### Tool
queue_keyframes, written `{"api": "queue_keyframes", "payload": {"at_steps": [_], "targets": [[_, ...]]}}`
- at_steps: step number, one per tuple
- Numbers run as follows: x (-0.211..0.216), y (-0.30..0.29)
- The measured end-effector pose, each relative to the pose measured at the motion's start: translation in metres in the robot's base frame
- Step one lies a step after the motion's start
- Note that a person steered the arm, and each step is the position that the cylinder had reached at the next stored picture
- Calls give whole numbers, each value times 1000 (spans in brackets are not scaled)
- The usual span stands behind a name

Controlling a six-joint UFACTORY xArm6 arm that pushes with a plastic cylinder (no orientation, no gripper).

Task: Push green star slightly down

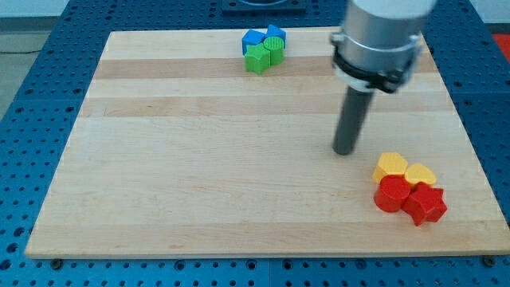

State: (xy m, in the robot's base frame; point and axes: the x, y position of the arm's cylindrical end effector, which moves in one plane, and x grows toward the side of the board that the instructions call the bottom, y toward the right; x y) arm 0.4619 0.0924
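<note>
High oblique view over whole board

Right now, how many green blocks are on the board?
2, both in the cluster at the view's top: the green star and a green block at its right, below two blue blocks. None looks hidden.

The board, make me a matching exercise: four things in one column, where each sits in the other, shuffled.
Things:
1. green blocks
2. blue blocks
3. yellow blocks
4. red blocks

Places:
A. view's lower right, nearest the bottom edge
B. view's top, closest to the board's far edge
C. view's top, just below the blue ones
D. view's right, closest to my tip

Pairs: 1-C, 2-B, 3-D, 4-A
</note>
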Motion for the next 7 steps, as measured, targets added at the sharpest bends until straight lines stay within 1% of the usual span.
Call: {"api": "queue_keyframes", "payload": {"at_steps": [2, 3, 4, 5, 6, 7], "targets": [[-102, -130], [-139, -176], [-183, -196], [-216, -183], [-228, -168], [-230, -164]]}}
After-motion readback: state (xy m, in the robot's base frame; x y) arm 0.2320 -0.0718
